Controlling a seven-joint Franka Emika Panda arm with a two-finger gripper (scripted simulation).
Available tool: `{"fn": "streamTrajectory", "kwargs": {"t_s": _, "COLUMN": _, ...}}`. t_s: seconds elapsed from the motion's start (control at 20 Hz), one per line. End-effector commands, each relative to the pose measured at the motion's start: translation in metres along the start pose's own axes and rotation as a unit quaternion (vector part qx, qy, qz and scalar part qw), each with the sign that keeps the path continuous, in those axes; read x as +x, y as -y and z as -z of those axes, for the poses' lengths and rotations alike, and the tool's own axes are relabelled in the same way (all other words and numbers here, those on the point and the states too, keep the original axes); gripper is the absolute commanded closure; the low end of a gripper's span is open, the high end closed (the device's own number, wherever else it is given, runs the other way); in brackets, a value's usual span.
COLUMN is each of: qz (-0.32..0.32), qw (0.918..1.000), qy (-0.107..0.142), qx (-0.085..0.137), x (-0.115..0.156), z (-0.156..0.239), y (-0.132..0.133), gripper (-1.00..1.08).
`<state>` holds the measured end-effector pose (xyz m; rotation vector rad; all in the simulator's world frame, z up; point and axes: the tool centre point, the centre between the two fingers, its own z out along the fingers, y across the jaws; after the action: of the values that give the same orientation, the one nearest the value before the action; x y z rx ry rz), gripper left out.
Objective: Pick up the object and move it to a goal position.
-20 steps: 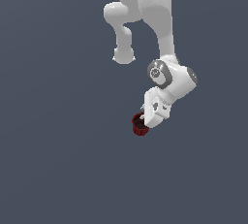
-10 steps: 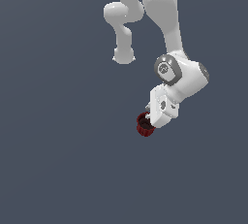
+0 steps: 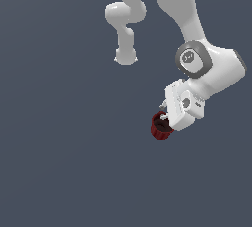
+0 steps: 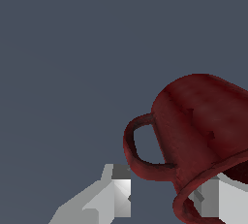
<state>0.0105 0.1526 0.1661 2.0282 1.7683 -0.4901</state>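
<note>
Here fingers (image 4: 116,189) straddle the cup (image 4: 193,126) rim

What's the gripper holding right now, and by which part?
The gripper holds the dark red cup by its rim: in the wrist view one finger sits inside the mouth, the other outside near the handle.

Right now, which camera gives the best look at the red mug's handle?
The wrist view: the red mug fills the lower right of the frame and its handle loop is plain beside one claw finger. In the exterior view the mug is tiny, handle indistinguishable.
</note>
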Motion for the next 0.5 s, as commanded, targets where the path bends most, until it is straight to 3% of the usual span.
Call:
{"fn": "streamTrajectory", "kwargs": {"t_s": 0.0, "qz": -0.001, "qw": 1.0000, "qy": -0.001, "qx": -0.001, "x": 0.001, "z": 0.021, "y": -0.009, "gripper": 1.08}}
{"fn": "streamTrajectory", "kwargs": {"t_s": 0.45, "qz": -0.001, "qw": 1.0000, "qy": -0.001, "qx": -0.001, "x": 0.006, "z": 0.077, "y": -0.034, "gripper": 1.08}}
